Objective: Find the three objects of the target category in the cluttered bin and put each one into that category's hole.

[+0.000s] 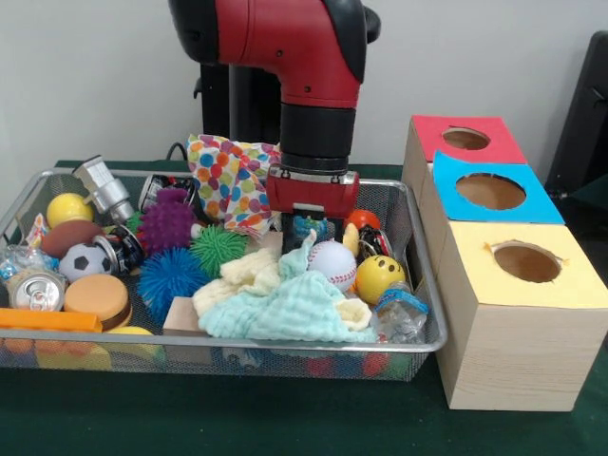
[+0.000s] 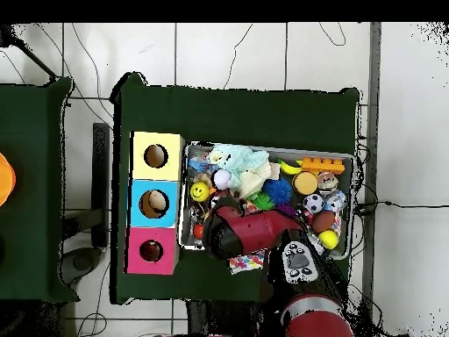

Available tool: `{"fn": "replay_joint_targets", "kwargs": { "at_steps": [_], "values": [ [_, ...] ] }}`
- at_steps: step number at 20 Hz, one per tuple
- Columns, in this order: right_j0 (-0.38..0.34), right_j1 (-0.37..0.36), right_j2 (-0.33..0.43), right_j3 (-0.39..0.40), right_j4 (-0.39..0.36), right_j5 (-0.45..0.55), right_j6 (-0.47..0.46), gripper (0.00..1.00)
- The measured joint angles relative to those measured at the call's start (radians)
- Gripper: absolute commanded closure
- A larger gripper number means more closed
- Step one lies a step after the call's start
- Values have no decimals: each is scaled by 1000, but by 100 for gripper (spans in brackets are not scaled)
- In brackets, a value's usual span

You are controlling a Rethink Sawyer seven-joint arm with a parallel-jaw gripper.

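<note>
You are hovering the gripper (image 1: 312,224) low over the wire bin (image 1: 418,271), just behind the baseball (image 1: 332,261) and the heap of soft cloths (image 1: 285,309); whether the jaws are wide or narrow, or holding something, cannot be told, and the wrist body is hiding them in the overhead view. Which category is being searched for is not given, but the balls are looking like likely candidates: the baseball is sitting half on the cloths just in front of the gripper, the yellow smiley ball (image 1: 378,277) is lying just beside it toward the boxes, and a small soccer ball (image 1: 84,261) is resting well apart at the other end. You are probably dealing with light, round things that will roll off the pads, so take each one across its widest middle from straight above. The smiley ball looks squashy. The three holes, red box (image 1: 465,139), blue box (image 1: 491,192) and yellow box (image 1: 526,262), are standing beside the bin.
</note>
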Motion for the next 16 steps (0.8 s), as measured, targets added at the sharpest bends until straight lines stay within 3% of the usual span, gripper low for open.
{"fn": "replay_joint_targets", "kwargs": {
  "at_steps": [8,16],
  "values": [
    [0,-8,64,0,-65,1,0,0],
    [14,-48,70,39,-66,27,0,0]
  ]
}}
